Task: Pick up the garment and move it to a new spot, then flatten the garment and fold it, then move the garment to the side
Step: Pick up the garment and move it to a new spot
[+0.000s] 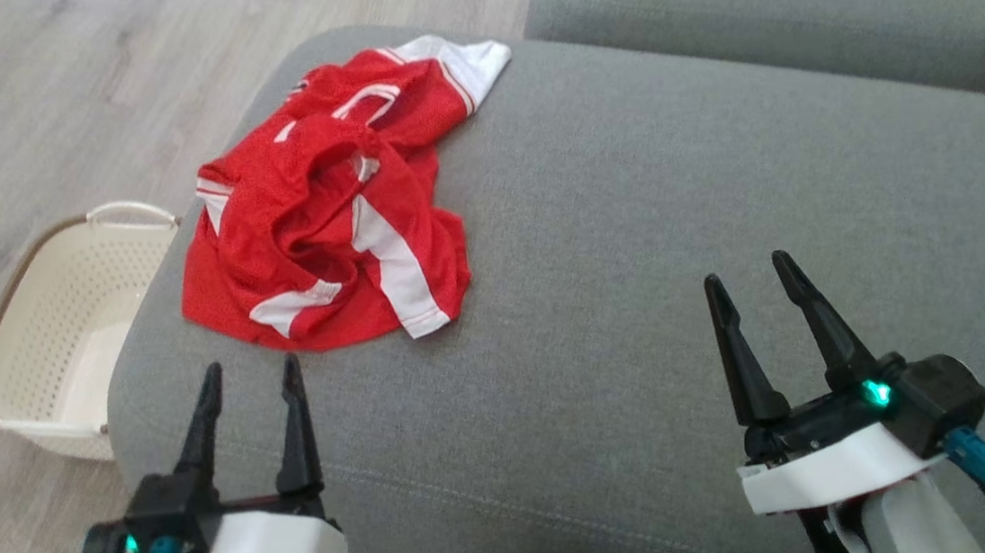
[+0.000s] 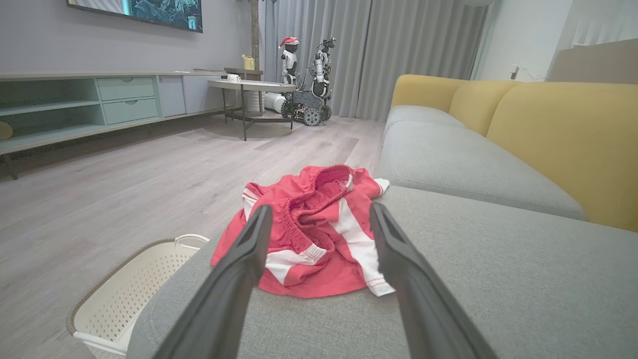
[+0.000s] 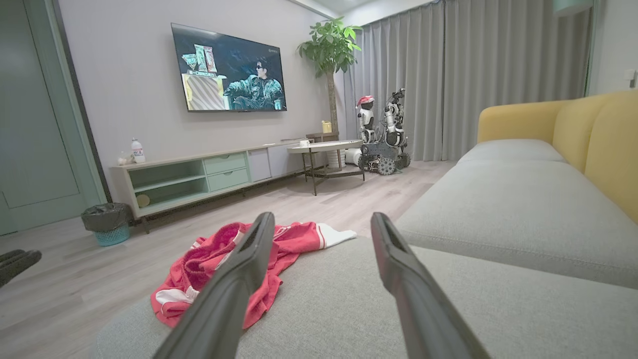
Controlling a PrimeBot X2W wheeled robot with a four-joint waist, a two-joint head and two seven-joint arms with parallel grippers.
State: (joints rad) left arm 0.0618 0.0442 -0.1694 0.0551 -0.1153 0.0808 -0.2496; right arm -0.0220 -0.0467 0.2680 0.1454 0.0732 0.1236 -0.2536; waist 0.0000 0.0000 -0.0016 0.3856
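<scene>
The garment (image 1: 333,211) lies crumpled at the left corner of the sofa (image 1: 639,298), near the basket (image 1: 39,356) on the floor. Both grippers hover empty, fingers spread: the left gripper (image 1: 250,365) just short of the cloth, the right gripper (image 1: 747,268) well apart from it. The garment looks light, limp and slick (sports mesh, probably), so a flat layer may slip. The thick gathered waistband on top seems the surest pinch.
</scene>
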